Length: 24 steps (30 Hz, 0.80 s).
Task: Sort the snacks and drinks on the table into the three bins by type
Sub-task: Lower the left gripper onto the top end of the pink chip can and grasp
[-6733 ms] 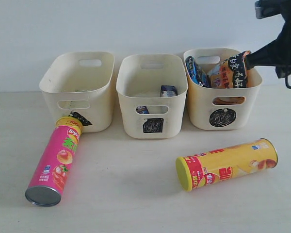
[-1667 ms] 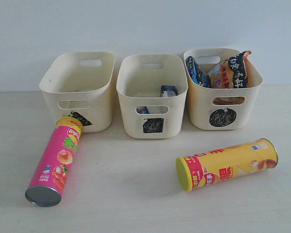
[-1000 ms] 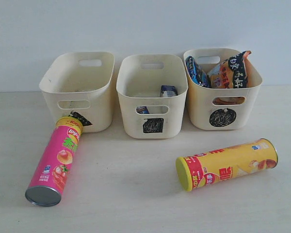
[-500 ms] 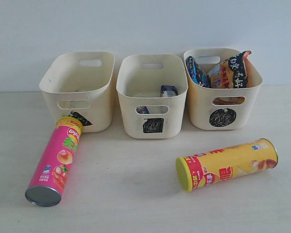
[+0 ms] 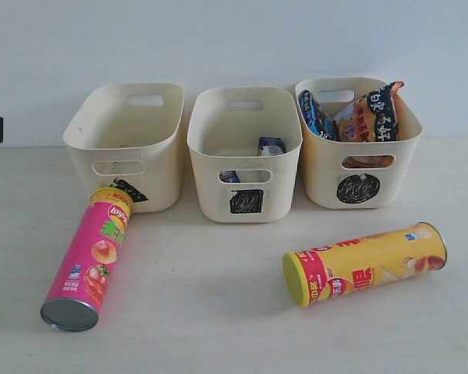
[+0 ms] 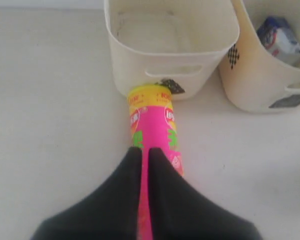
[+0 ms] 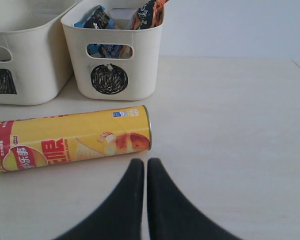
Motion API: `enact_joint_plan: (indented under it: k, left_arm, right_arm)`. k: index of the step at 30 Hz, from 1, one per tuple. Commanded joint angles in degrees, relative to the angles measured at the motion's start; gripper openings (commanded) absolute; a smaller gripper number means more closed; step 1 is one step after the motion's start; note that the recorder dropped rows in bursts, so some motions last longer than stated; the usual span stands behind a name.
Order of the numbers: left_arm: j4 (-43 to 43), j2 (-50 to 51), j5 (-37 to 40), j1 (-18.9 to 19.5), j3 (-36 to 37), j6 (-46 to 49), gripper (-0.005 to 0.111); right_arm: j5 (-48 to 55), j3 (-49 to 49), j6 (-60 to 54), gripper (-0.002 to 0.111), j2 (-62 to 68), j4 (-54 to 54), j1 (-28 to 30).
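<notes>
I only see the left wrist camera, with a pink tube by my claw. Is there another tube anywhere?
Observer: Yes, a yellow tube lies on its side on the table, in front of the circle bin.
Operator: What's in that bin?
Observer: An orange-black packet and a blue-black packet.
Operator: And my other arm?
Observer: The right claw is shut and empty, with the yellow tube ahead of it.

We see a glossy pink chip tube (image 5: 90, 261), a yellow-and-red chip tube (image 5: 366, 263) and three cream plastic tubs (image 5: 207, 181) scribbled black.
</notes>
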State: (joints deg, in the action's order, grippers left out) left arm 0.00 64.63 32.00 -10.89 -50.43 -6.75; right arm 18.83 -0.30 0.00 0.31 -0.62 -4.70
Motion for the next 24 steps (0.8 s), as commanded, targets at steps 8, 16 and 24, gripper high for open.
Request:
enact_joint_plan:
  k: [8, 16, 24]
  left_arm:
    - [-9.33, 20.22, 8.16, -1.11, -6.30, 9.76, 0.023]
    - [-22.97, 26.99, 5.00, -1.11, -8.94, 23.98, 0.084]
    - [-21.80, 34.69, 4.35, -1.11, -14.50, 24.47, 0.089]
  right_arm:
    - [-0.37, 0.30, -0.36, 0.000, -0.31, 0.20, 0.13]
    - [-0.37, 0.30, -0.36, 0.000, -0.31, 0.20, 0.13]
    - [-0.37, 0.30, -0.36, 0.000, -0.31, 0.20, 0.13]
